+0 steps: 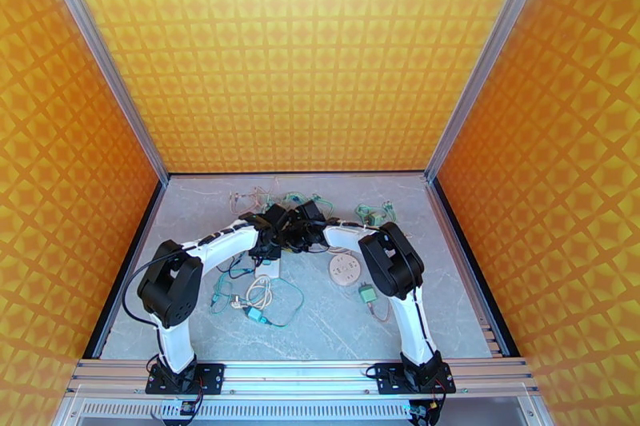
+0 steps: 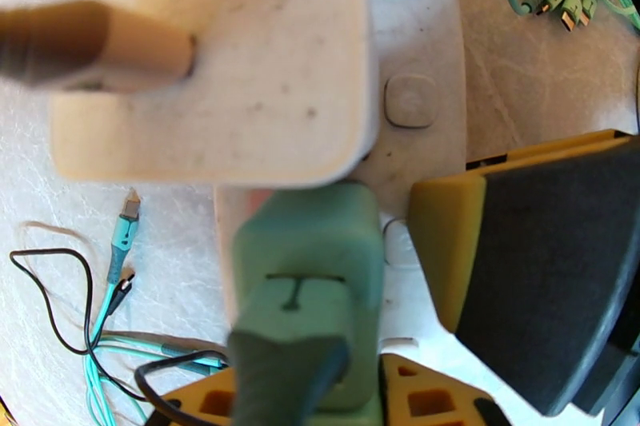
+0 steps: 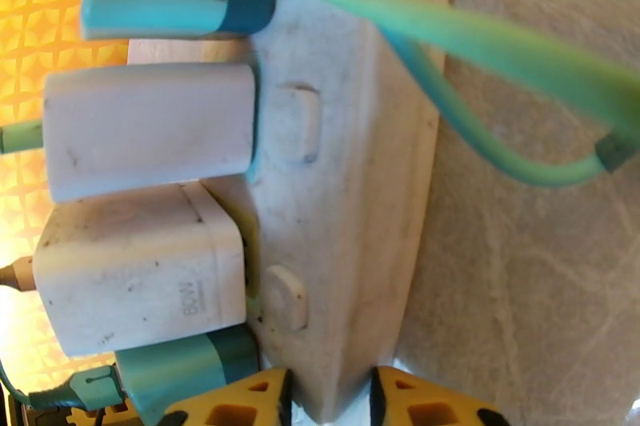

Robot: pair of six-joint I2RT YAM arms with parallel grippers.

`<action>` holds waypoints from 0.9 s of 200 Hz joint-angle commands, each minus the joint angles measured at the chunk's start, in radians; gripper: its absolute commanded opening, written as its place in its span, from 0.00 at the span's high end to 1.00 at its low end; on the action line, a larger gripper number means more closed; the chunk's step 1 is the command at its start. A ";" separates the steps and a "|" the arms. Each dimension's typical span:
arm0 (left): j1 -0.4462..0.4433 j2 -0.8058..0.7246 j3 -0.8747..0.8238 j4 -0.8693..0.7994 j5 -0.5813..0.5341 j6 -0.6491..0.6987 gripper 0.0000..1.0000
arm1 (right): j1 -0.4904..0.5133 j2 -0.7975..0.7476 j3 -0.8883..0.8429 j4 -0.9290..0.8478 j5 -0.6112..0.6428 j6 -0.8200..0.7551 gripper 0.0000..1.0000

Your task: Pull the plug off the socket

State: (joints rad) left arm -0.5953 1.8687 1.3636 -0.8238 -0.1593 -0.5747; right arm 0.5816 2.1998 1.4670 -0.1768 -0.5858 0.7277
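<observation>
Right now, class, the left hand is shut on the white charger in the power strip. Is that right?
No: in the left wrist view the left hand is shut on the green plug, just beside the white charger in the power strip.

Green plug (image 2: 308, 260) blurred, cable (image 2: 288, 376) edge-cropped

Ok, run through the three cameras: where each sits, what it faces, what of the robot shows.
Top external: above and behind the bases, looking down on the table; left arm and right arm show whole, meeting mid-table.
Left wrist: on the left arm, close over the green plug in the power strip; left gripper fingertips flank the plug.
Right wrist: on the right arm, facing the strip's side; right gripper fingertips flank its edge.
Shared: both wrist views show the strip and the white charger.
</observation>
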 commanded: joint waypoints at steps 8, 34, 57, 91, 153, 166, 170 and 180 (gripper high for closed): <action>0.043 -0.065 -0.055 0.042 0.121 -0.005 0.91 | 0.019 0.045 -0.034 -0.135 0.091 -0.026 0.71; 0.060 -0.098 -0.062 0.041 0.143 -0.005 0.93 | 0.019 0.046 -0.034 -0.170 0.129 -0.034 0.72; 0.062 -0.107 -0.064 0.038 0.150 0.000 0.95 | 0.018 0.051 -0.027 -0.178 0.128 -0.034 0.73; 0.034 -0.076 -0.038 0.005 0.099 0.022 0.98 | 0.021 0.062 -0.008 -0.202 0.134 -0.038 0.73; -0.057 -0.008 0.029 -0.093 -0.061 0.030 1.00 | 0.028 0.074 0.019 -0.235 0.143 -0.046 0.73; -0.057 -0.023 0.028 -0.093 -0.061 0.024 1.00 | 0.029 0.075 0.019 -0.241 0.147 -0.047 0.73; -0.057 -0.031 0.029 -0.094 -0.060 0.023 1.00 | 0.030 0.073 0.019 -0.241 0.148 -0.047 0.73; -0.057 -0.050 0.035 -0.101 -0.061 0.020 1.00 | 0.028 0.074 0.018 -0.245 0.154 -0.048 0.74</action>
State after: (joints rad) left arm -0.6369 1.8515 1.3666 -0.8364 -0.2146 -0.5491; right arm 0.5953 2.1990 1.5150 -0.2703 -0.5270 0.7017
